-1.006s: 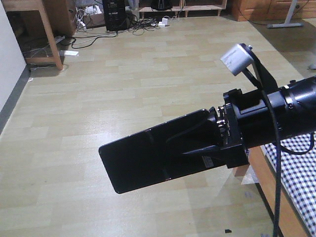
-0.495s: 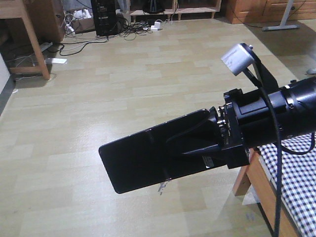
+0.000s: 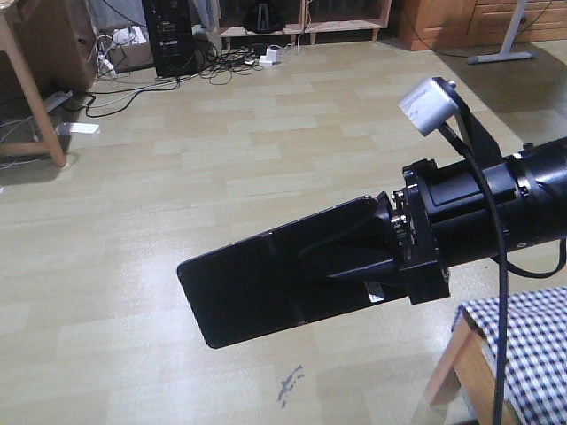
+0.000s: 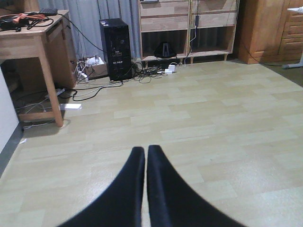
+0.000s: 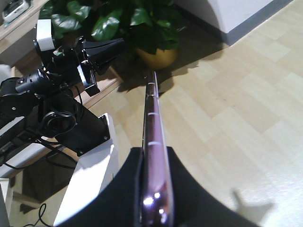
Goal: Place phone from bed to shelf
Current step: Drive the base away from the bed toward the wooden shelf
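Black-and-white gingham bed (image 3: pixel 540 341) slid to 5 o'clock. Black right gripper (image 3: pixel 310 257) pinches thin glossy black phone (image 3: pixel 248 292) by one end; turning jolt may slip it.

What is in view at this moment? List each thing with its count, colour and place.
phone: one, glossy black, held out in mid-air
bed: one, black-and-white check on a wooden frame, corner at lower right of the front view
shelf: one, light wood, against the far wall
desk: one, wooden, far left
computer tower: one, black, between desk and shelf
plant: one, green, in a yellow pot, top of the right wrist view
left gripper: one, black, shut, empty
right gripper: one, black, shut on the phone
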{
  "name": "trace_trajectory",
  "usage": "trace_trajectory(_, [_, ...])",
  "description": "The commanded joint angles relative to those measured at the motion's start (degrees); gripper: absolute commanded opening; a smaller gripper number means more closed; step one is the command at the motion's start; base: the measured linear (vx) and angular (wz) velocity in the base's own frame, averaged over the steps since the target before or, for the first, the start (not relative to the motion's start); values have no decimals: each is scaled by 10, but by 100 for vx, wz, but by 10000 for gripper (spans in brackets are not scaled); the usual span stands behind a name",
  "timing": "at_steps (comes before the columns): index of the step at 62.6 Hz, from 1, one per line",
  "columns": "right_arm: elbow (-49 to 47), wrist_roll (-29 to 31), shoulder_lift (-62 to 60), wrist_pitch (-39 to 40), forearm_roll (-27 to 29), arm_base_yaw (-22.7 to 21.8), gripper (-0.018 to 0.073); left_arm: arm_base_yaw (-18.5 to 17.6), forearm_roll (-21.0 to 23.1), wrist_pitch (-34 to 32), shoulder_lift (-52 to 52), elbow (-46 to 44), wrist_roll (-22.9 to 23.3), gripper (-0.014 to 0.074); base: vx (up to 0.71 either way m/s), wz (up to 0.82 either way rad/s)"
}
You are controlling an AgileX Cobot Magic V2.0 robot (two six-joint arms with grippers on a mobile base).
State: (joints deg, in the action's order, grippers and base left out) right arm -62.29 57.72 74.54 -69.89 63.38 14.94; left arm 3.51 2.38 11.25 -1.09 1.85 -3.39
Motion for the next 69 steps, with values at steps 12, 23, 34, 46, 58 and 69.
trace_trajectory(12, [-15,0,-16,-39,47,0,-2,0,5,-40,-5,4,0,1,43,-4])
trace_trajectory(23, [-15,0,-16,-39,47,0,-2,0,5,-40,-5,4,0,1,45,-4])
trace_trajectory(34, [-15,0,-16,-39,46,0,-2,0,5,-40,-5,4,0,1,46,-4])
trace_trajectory(46, [-15,0,-16,-39,46,0,-2,0,5,-40,-5,4,0,1,46,-9])
trace_trajectory(58, [-15,0,-16,-39,46,0,-2,0,5,-40,-5,4,0,1,46,-12])
trace_trajectory(69, [-15,0,-16,-39,46,0,-2,0,5,-40,-5,4,0,1,46,-9])
